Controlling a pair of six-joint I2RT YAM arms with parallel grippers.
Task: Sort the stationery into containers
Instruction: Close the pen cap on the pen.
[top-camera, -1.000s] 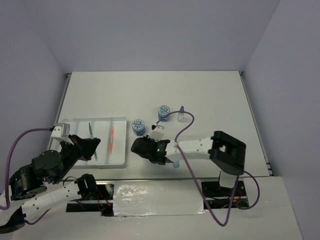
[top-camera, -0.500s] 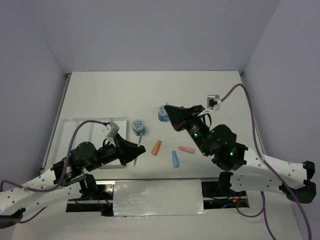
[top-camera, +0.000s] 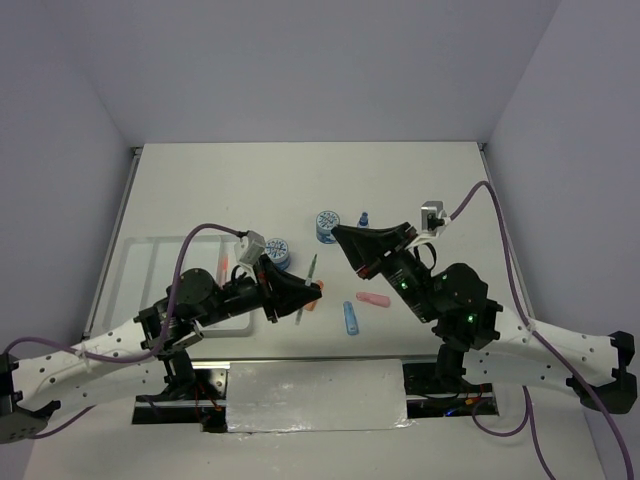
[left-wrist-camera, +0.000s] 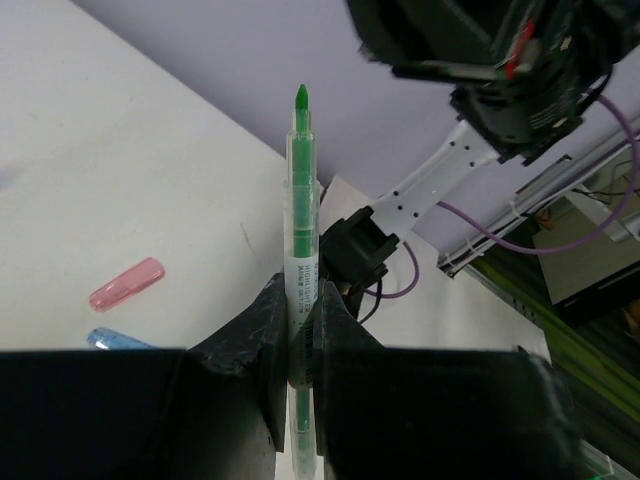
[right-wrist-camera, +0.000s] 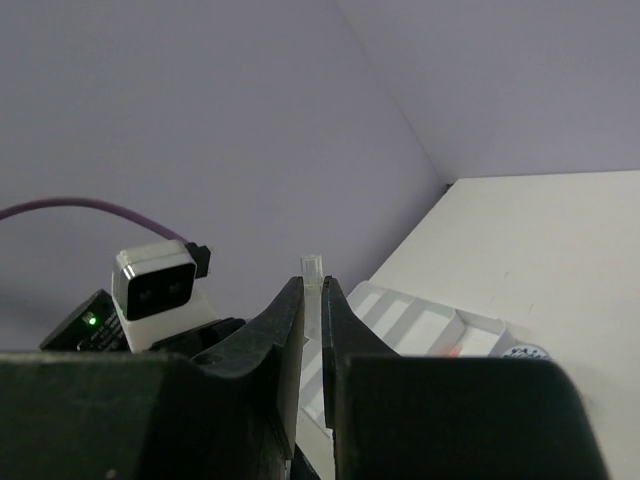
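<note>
Above mid-table, mid-carry by the look of it: green pen pinched tight in left gripper, held clear of the surface, off to the right of tray, orange pen already slotted there. Right gripper raised, all but closed on a pale sliver; can't tell what that is. Next, probably: hold pen in left, right of tray, and bring the pale sliver to its tip with right.

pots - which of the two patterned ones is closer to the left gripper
The left-hand pot, just behind the left gripper; the other pot sits farther back, near the clear bottle.
</note>
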